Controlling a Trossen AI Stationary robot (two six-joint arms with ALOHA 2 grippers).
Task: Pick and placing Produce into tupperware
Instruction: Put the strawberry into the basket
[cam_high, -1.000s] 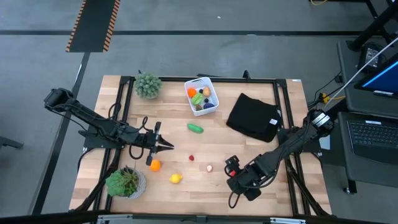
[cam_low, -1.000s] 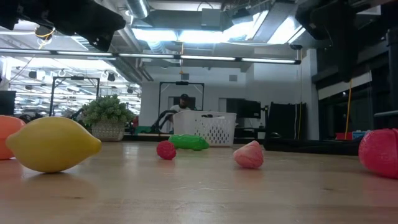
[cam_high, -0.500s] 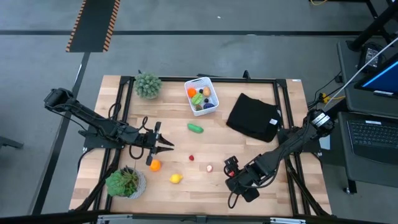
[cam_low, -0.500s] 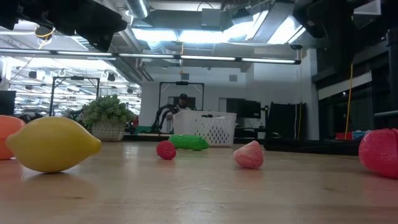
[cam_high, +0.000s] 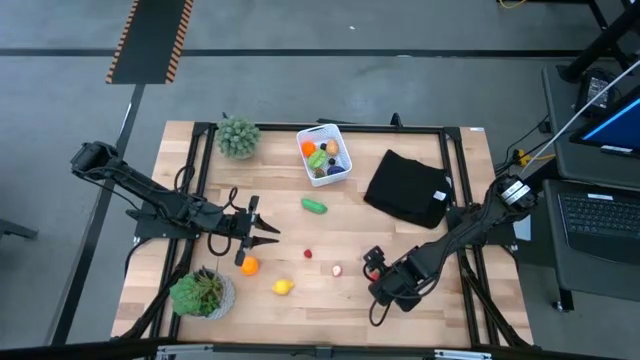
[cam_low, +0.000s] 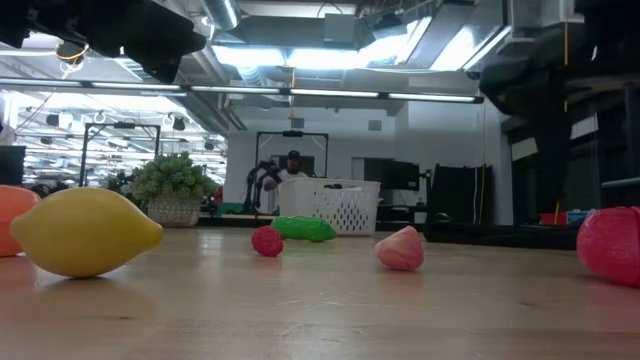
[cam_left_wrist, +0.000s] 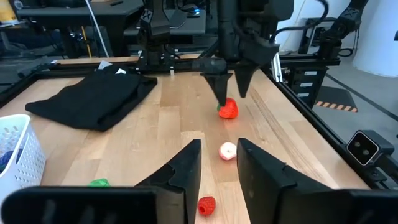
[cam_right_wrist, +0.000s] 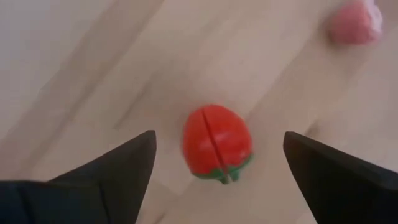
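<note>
Strawberry (cam_high: 373, 268), toy, red: the piece of produce in hand for the white tupperware tub (cam_high: 341, 172).

High view. Puts the strawberry at about 4 o'clock from the table's middle, well apart from the tub at 12 o'clock, which already holds several pieces. Shows the right gripper (cam_high: 377, 266) directly over the fruit. Finds the left gripper (cam_high: 265, 233) waiting at 9 o'clock, fingers slightly parted, nothing between them. Leaves loose an orange (cam_high: 248, 266), a lemon (cam_high: 283, 287), a raspberry (cam_high: 308, 254), a pink piece (cam_high: 336, 270) and a green vegetable (cam_high: 314, 206).

Low view. Sets the strawberry at 3 o'clock, on the wood, with the tub far behind at the middle.

Left wrist view. Confirms a narrow, empty gap in the left gripper; across the table, catches the right arm's fingertips hanging just above the strawberry, not touching.

Right wrist view. Frames the fruit between wide-spread fingers (cam_right_wrist: 109, 168), clear of both. Shows it lying on its side, green calyx nearer the wrist, tip pointing away, long axis along the seam and roughly parallel to the fingers.

Step, by judgement: approach done, grasp not yet made. Next calls for lowering, closing across the short axis, lifting, then carrying toward 12 o'clock.
</note>
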